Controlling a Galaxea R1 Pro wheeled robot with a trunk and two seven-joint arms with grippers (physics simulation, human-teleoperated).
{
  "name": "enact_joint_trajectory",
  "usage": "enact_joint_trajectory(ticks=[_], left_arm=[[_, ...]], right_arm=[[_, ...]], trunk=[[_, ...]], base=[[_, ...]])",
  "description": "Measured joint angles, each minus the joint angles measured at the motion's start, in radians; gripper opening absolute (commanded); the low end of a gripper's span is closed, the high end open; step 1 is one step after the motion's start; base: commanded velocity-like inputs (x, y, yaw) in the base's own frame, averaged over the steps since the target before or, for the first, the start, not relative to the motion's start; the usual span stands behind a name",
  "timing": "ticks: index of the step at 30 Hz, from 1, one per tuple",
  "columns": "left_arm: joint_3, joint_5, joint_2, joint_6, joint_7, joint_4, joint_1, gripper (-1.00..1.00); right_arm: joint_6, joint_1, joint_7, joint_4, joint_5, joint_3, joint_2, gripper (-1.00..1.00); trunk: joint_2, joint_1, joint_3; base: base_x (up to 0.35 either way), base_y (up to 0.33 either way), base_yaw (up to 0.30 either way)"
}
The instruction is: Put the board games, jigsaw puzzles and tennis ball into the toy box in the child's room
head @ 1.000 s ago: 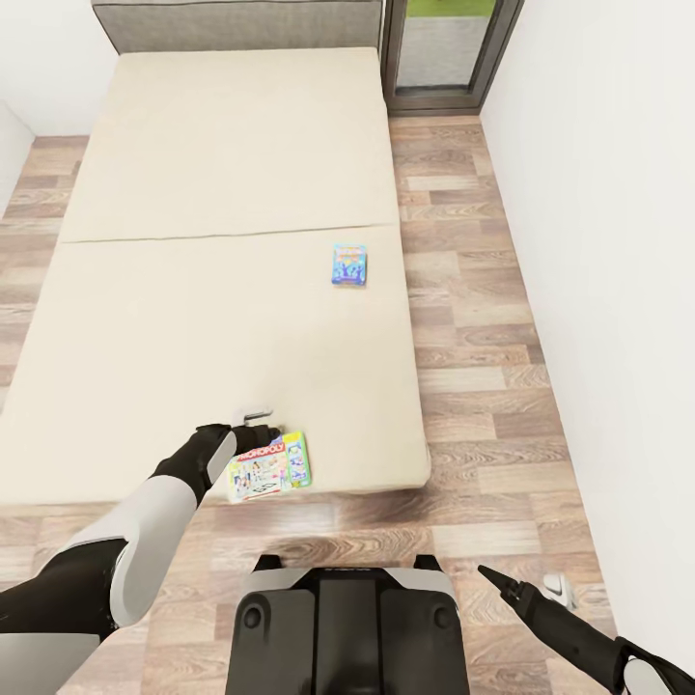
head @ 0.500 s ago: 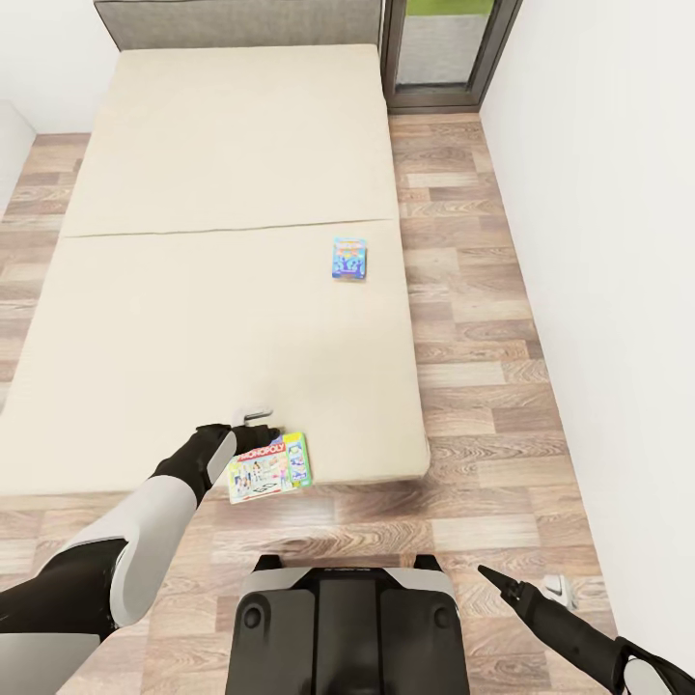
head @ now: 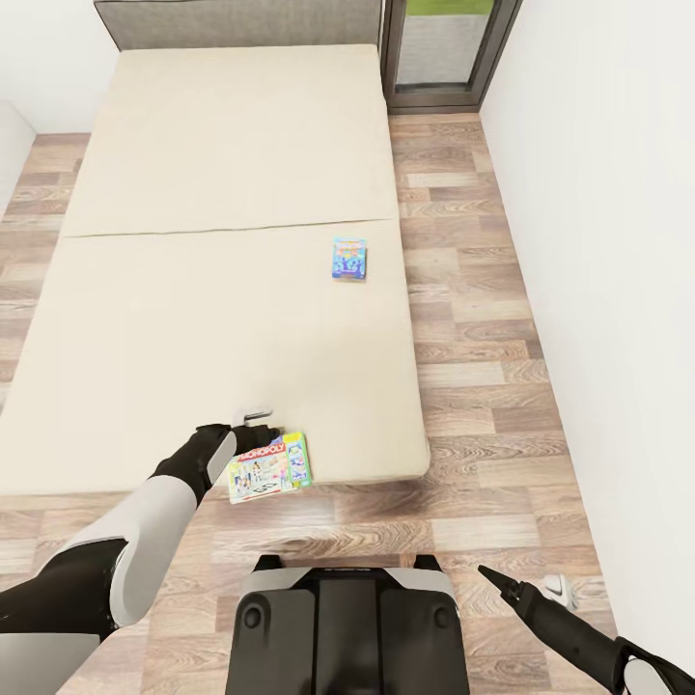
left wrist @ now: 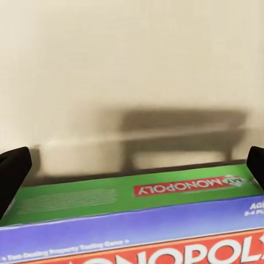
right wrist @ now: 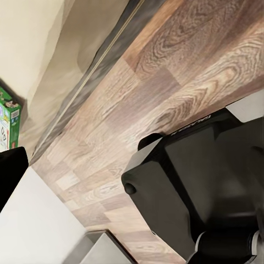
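Note:
On the beige bed (head: 193,319), a colourful Monopoly board game (head: 270,466) lies at the near edge, overhanging it slightly. My left gripper (head: 259,427) sits at that box's far side. In the left wrist view its dark fingertips (left wrist: 12,176) stand wide apart, flanking the box (left wrist: 132,206), and appear closed on its ends. A small light blue board game (head: 349,259) lies flat further up the bed, near its right edge. My right gripper (head: 557,586) hangs low over the floor at the right, open and empty. The table and toy box are out of view.
A grey headboard (head: 241,21) closes the far end of the bed. A dark-framed glass door (head: 446,53) stands at the back right. A strip of wood-plank floor (head: 463,386) runs between the bed and the white right wall. My dark base (head: 347,627) is just below the bed edge.
One second ago the view drew back slightly from the bed. The Monopoly box kept its place at my left gripper and shifted toward the bed edge. Nothing has moved over the last half second.

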State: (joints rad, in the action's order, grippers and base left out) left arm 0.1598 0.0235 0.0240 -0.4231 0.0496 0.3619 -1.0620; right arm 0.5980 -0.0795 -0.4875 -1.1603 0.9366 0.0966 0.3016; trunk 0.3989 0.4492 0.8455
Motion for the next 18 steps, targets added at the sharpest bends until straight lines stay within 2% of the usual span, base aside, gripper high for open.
enact_joint_trajectory(ticks=[15, 18], left_arm=[[0.001, 0.004, -0.006, -0.004, 0.002, -0.002, 0.000, 1.00], [0.003, 0.004, -0.007, -0.012, 0.000, 0.020, 0.000, 1.00]], right_arm=[[0.000, 0.000, 0.000, 0.000, 0.000, 0.000, 0.000, 1.00], [0.000, 0.000, 0.000, 0.001, 0.000, 0.000, 0.000, 1.00]], trunk=[[0.000, 0.000, 0.000], [0.000, 0.000, 0.000]], base=[[0.000, 0.000, 0.000], [0.000, 0.000, 0.000]])
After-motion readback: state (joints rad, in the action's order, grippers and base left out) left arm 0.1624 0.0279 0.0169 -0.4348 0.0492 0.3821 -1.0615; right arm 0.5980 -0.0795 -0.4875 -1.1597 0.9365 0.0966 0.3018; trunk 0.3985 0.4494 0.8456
